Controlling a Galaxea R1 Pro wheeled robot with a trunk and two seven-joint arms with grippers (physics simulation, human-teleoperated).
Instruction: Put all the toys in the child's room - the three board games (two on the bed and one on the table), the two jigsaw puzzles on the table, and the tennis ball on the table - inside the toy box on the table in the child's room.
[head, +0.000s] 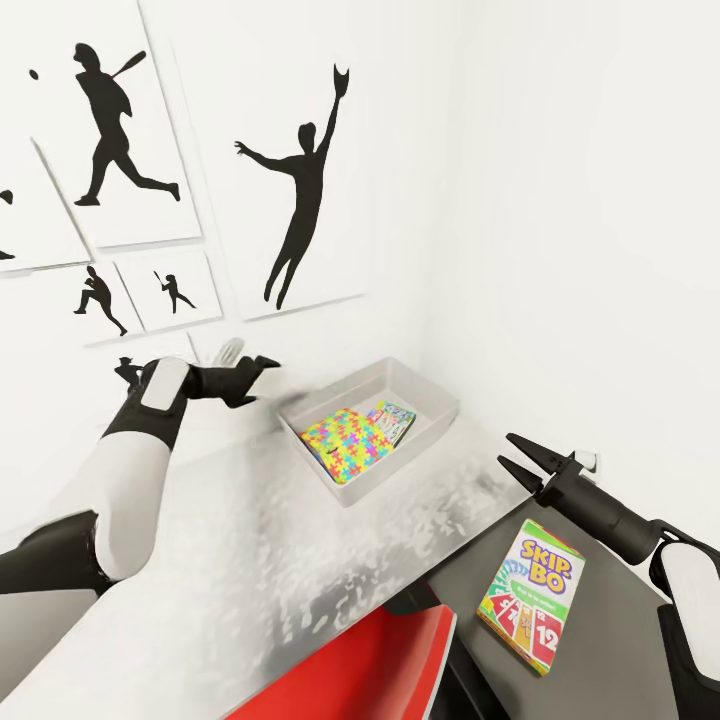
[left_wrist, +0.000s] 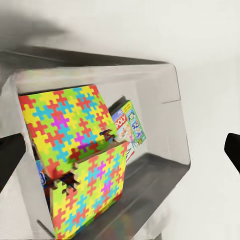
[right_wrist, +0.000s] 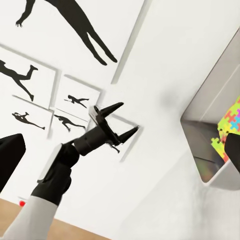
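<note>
Tray sits at the far corner of the pale worktop, close against the white wall; inside it lies a puzzle box with its bright pattern of interlocking pieces, and beside that a smaller colourful game box tucked toward the tray's far side. From my left wrist the tray shows more: a puzzle box leaning up against the tray's side, a second puzzle box propped on edge in front of it and touching it, and the small game box wedged behind them.

My left hand hangs over the worktop just short of the tray, released and holding nothing; the right wrist camera catches it with its fingers spread wide against the wall of black silhouette posters.

My right hand reaches in from the other side, fingers parted and empty, above the lower dark grey side unit; the Skip-Bo box lies flat on that unit, just below my right hand and well apart from the tray. A red chair shows under the worktop's near edge.
</note>
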